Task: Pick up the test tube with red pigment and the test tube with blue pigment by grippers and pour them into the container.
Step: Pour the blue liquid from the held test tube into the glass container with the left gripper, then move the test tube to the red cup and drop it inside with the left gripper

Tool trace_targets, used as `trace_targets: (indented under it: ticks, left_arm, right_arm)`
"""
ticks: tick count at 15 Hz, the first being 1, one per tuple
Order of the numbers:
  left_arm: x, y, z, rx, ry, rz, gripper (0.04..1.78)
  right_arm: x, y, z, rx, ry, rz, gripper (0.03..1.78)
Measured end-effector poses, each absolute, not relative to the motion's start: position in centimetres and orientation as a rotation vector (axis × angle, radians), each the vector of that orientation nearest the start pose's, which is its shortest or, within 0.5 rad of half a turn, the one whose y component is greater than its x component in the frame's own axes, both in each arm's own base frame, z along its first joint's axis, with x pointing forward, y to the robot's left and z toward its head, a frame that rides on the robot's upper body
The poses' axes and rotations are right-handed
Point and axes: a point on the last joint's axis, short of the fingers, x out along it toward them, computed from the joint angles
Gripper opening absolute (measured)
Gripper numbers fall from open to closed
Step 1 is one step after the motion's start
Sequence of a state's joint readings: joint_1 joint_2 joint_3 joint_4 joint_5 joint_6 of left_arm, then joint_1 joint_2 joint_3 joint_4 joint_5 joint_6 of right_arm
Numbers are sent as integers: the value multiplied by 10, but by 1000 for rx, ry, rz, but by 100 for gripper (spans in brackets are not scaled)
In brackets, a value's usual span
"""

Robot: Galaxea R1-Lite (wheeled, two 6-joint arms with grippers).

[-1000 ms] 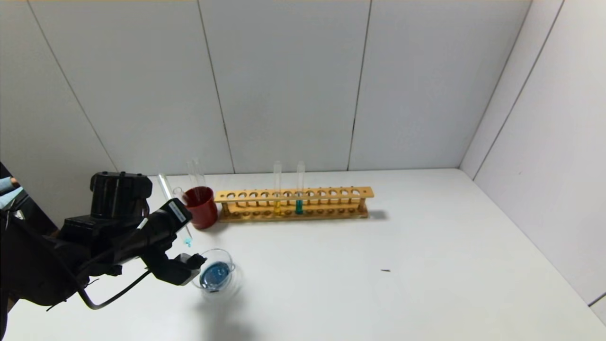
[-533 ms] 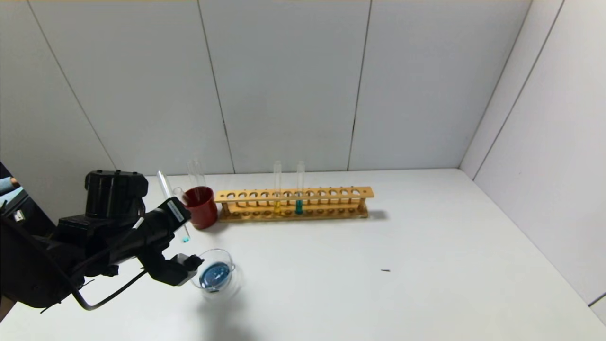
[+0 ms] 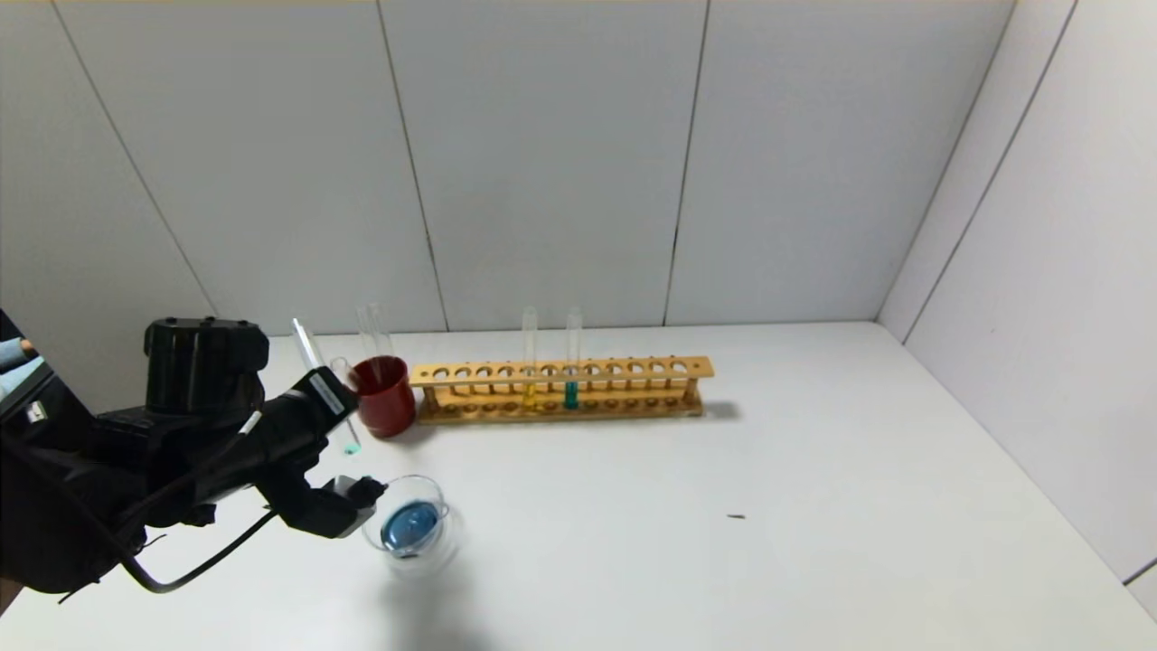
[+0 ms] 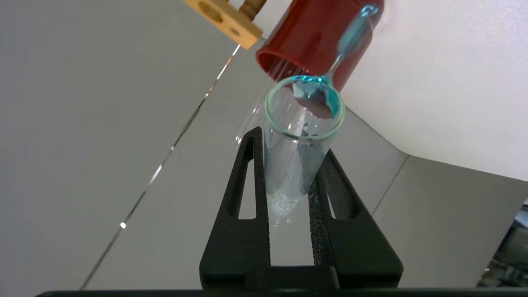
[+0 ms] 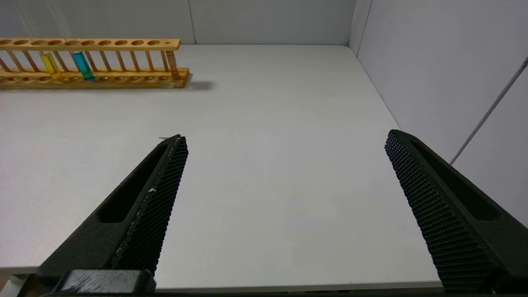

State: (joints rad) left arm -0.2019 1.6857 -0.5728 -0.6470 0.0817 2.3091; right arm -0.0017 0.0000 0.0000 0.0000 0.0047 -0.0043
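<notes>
Clear glass, thin and long, the test tube with blue pigment (image 4: 298, 140) sat pinched between the two black fingers of my left gripper (image 4: 288, 165), tilted, its open mouth toward the wrist camera and only a smear of teal-blue liquid clinging at its rim and dripping from it. In the head view I saw that tube (image 3: 318, 380) held above the white counter (image 3: 723, 506), just beside the dark red cup (image 3: 384, 395) and a little back from the small round clear glass container (image 3: 411, 526). That container stood on the counter close to the left gripper (image 3: 333, 432) and held a shallow pool of blue liquid. Two clear tubes leaned in the red cup; I could not tell what they held. The long wooden test tube rack (image 3: 560, 391) stood beside the cup with two upright tubes, one with yellow liquid (image 3: 530, 362) and one with teal-blue liquid (image 3: 571, 362). My right gripper (image 5: 284, 181) hung over bare counter well apart from the rack, its fingers spread wide and holding nothing.
</notes>
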Motion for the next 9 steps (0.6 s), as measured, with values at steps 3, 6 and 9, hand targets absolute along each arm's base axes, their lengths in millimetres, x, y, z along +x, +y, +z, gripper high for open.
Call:
trace_targets:
  ticks: [3, 6, 9]
  left_arm:
    - [254, -50, 134, 2064, 171, -508, 32]
    - [236, -47, 147, 1674, 264, -274, 32]
    - [229, -44, 162, 1231, 286, -76, 32]
  right_arm:
    - [-23, 0, 75, -4, 0, 3, 175]
    - [-23, 0, 75, -4, 0, 3, 175]
    - [-23, 0, 75, -4, 0, 3, 175]
